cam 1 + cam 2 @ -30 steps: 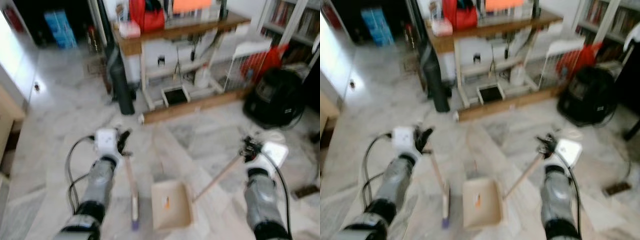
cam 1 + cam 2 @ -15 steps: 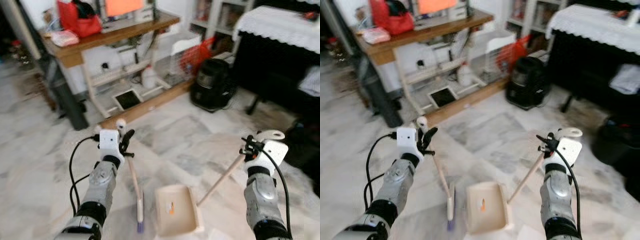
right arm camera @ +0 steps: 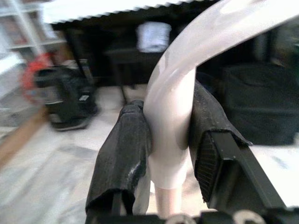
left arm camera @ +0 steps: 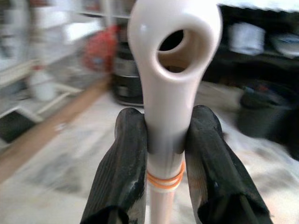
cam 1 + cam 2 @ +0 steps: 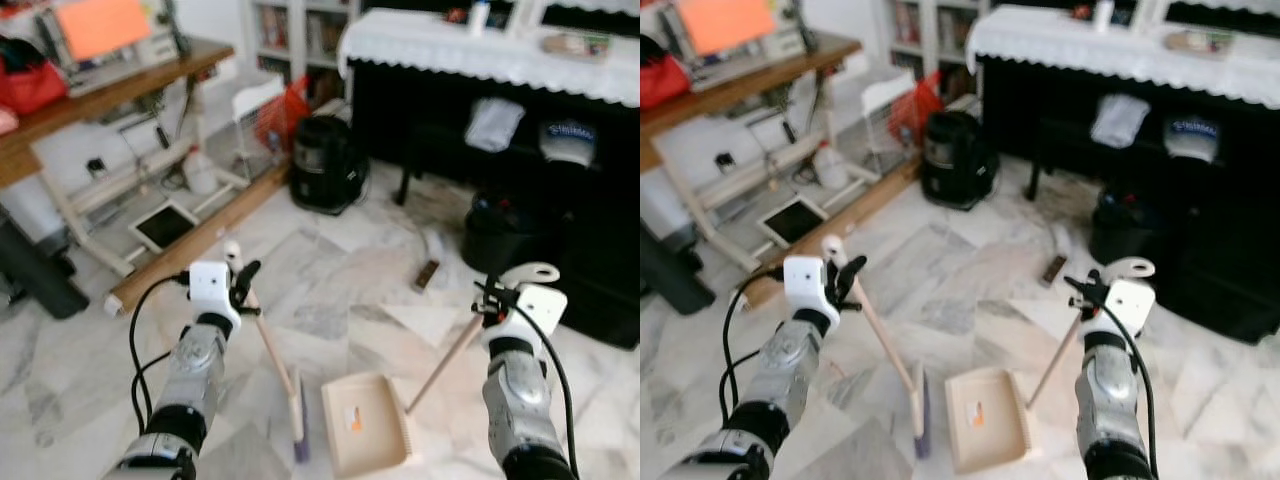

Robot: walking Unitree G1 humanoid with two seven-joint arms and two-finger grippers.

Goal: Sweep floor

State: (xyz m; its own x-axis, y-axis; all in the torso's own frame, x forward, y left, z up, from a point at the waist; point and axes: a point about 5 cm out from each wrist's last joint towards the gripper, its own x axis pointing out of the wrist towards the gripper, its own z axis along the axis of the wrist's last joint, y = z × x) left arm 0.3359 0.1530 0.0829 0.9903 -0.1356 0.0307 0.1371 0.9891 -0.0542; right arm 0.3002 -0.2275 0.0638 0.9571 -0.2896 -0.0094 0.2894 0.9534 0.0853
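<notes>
My left gripper (image 5: 243,288) is shut on the white top of a wooden broom (image 5: 272,355), whose purple-bristled head (image 5: 297,425) rests on the marble floor. In the left wrist view both black fingers (image 4: 122,165) clamp the broom's looped white grip (image 4: 171,79). My right gripper (image 5: 489,306) is shut on the white handle end of the dustpan's wooden stick (image 5: 445,362). The beige dustpan (image 5: 363,438) lies flat on the floor beside the broom head, with a small orange-and-white sticker (image 5: 353,422) inside. The right wrist view shows the curved white handle (image 3: 175,130) squeezed between the fingers.
A black piano with a white lace cover (image 5: 480,60) stands ahead on the right, bags (image 5: 492,232) at its foot. A black vacuum (image 5: 325,165) sits by a wooden desk frame (image 5: 120,190). A small brush (image 5: 428,272) lies on the floor. Open marble floor (image 5: 340,290) stretches ahead.
The whole view has swung to the right: the desk slid off to the left and the piano came into sight. Both grippers keep their hold on broom and dustpan.
</notes>
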